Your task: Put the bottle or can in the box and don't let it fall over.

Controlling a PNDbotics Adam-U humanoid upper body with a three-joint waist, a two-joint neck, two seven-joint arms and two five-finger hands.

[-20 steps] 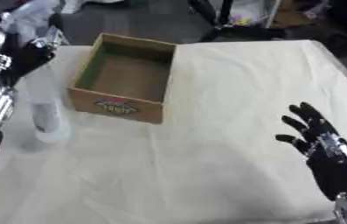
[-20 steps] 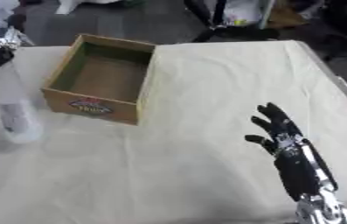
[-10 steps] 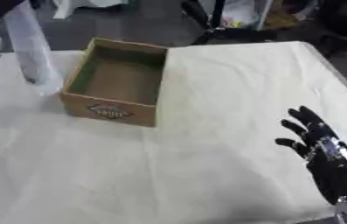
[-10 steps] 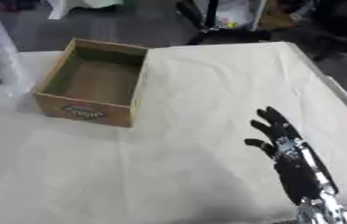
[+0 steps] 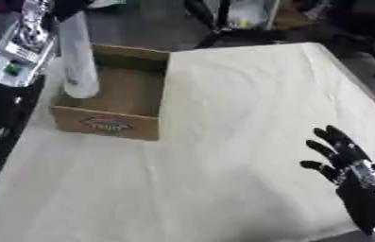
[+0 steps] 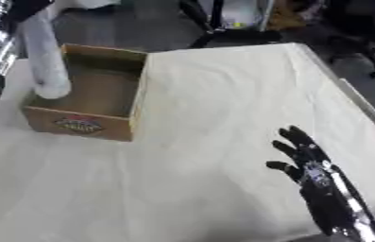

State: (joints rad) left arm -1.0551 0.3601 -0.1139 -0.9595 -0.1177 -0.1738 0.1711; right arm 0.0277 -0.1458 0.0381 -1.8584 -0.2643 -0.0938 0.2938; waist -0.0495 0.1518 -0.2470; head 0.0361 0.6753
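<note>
Left hand (image 5: 64, 5) grips bottle (image 5: 77, 56) upright over box (image 5: 116, 92); lowering and release remain; right hand (image 5: 343, 153) open, idle.

A cream cloth-covered table (image 5: 248, 94) stands on dark floor (image 5: 132, 26), with black chair legs (image 6: 223, 33) beyond.

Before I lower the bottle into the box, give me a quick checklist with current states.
1. Bottle upright: ok, close to vertical.
2. Bottle over the box opening: ok, its base hangs at the left inner side, near the wall.
3. Left hand holding the bottle's top: cannot tell, fingers mostly out of view.
4. Box interior free: ok, nothing seen inside.
5. Right hand clear of the box: ok, open at lower right.
</note>
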